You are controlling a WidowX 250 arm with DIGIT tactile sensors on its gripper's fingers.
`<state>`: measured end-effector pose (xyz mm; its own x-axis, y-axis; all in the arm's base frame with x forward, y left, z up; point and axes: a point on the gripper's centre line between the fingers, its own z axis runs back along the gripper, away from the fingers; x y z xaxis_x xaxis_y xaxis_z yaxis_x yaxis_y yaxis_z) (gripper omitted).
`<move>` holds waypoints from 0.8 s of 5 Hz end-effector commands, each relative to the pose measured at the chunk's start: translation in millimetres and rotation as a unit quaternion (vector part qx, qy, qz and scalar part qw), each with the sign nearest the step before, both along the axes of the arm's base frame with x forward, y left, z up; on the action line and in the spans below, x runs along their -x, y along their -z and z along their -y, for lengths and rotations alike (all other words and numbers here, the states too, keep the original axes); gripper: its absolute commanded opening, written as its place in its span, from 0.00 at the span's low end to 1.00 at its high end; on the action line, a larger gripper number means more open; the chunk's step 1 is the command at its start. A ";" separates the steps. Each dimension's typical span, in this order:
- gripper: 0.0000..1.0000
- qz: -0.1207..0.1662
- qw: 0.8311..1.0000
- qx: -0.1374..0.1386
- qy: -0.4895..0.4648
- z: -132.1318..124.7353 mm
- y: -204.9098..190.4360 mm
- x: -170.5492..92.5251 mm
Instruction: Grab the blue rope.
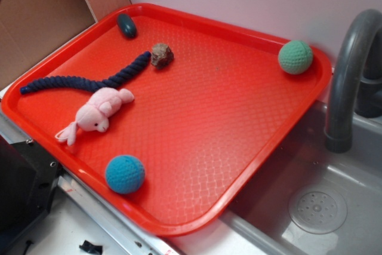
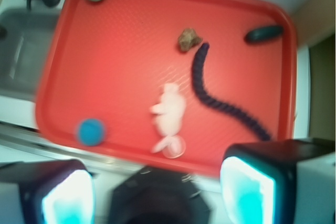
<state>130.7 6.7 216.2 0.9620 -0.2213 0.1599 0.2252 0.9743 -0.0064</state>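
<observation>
Nothing of the grab looks done yet, as far as we can judge. Nearest to us in the wrist view, our gripper [image 2: 157, 192] hangs above the near edge of the tray [image 2: 126, 51], its two fingers [image 2: 247, 190] spread wide with only air between them. It holds nothing and touches nothing. The exterior view does not show the gripper at all.

Just beyond the near rim lies the teal-blue ball [image 1: 125, 174], and past it the pink plush toy [image 1: 96, 112], sprawled with its head toward us. Right behind the toy runs the blue rope [image 1: 83, 80], limp on the tray floor. One end rests near the left rim in the exterior view; the cord then curves past the toy, seeming almost to touch it, and its other end points up toward the small brown rock [image 1: 162, 55]. We cannot tell whether rope and toy actually touch.

Farther back sits the dark oval pebble [image 1: 126, 25] by the far corner, and the green ball [image 1: 295, 57] at the opposite far corner, well apart from everything else. The sink [image 1: 334, 207] and faucet [image 1: 346, 76] lie beside the tray.

What is left, we reckon, is the whole job: move over the rope, come down on a stretch clear of the toy, and close.
</observation>
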 end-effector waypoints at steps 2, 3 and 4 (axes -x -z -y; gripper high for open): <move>1.00 0.090 0.944 0.001 0.318 -44.7 52.5 -32.7; 1.00 0.088 0.922 -0.025 0.376 -56.3 70.7 -42.5; 1.00 0.082 0.919 -0.065 0.381 -60.2 94.4 -48.8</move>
<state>169.3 71.2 113.1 0.4915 -0.8452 0.2098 0.8362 0.5253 0.1575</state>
